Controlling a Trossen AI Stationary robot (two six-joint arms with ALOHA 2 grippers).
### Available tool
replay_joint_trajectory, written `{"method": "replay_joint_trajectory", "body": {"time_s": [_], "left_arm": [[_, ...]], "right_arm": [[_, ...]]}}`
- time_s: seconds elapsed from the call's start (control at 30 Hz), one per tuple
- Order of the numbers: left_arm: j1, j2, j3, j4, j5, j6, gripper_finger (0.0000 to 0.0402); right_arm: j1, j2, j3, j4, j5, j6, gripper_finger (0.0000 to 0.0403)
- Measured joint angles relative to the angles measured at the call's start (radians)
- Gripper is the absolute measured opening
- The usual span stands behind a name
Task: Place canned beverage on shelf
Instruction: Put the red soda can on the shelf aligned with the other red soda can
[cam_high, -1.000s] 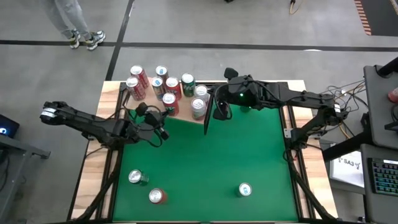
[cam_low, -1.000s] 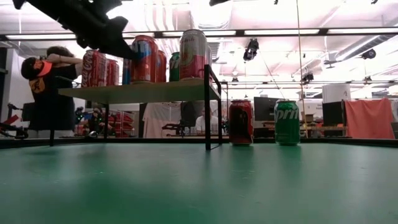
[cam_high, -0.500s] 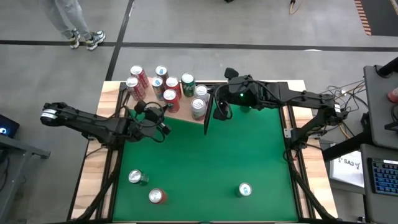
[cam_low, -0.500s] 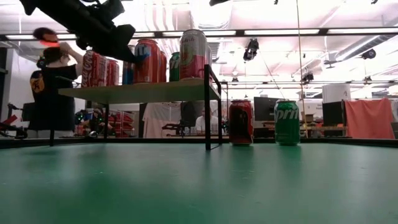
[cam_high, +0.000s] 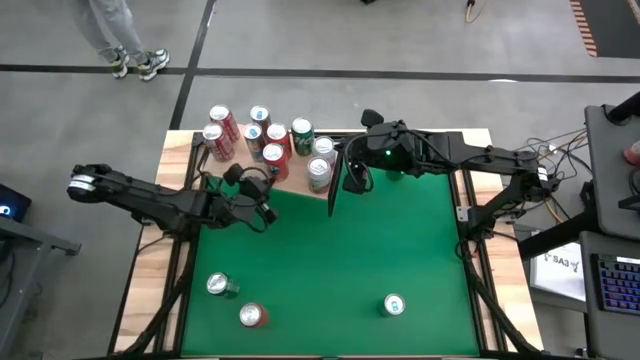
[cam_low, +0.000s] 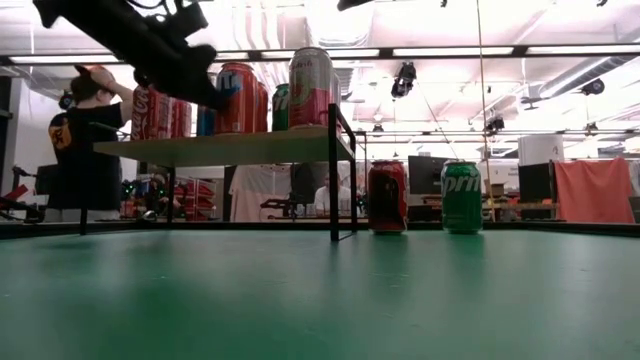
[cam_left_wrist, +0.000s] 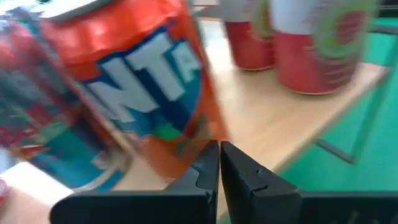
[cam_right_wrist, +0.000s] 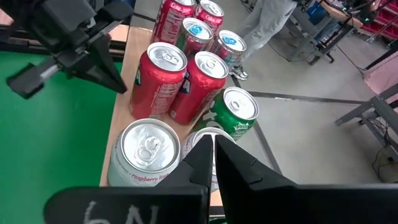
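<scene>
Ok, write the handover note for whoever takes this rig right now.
Left gripper: shut, empty, at the shelf's front edge beside the orange can.
Right gripper: shut, empty, above the shelf's dark end panel.
Done: nine cans stand on the shelf.
Left: silver can, red can and green can on the near table; at least two more stand beside the shelf in the low view.

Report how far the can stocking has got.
Done: a cluster of cans already stands on the shelf. In hand: nothing; the left gripper is shut and empty at the shelf's front edge, and the right gripper is shut beside its end panel. Left: at least five cans on the green table.
</scene>
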Motion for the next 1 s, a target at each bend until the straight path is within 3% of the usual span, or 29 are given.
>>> {"method": "replay_joint_trajectory", "body": {"time_s": [0.43, 1.0], "left_arm": [[0.012, 0.073, 0.019, 0.022, -0.136, 0.008, 0.0000], [0.004, 0.054, 0.027, 0.020, -0.137, 0.002, 0.0000]], "right_arm": [[0.000, 0.001, -0.002, -0.006, 0.000, 0.000, 0.0009], [0.000, 0.002, -0.002, -0.030, -0.001, 0.012, 0.0009]]}}
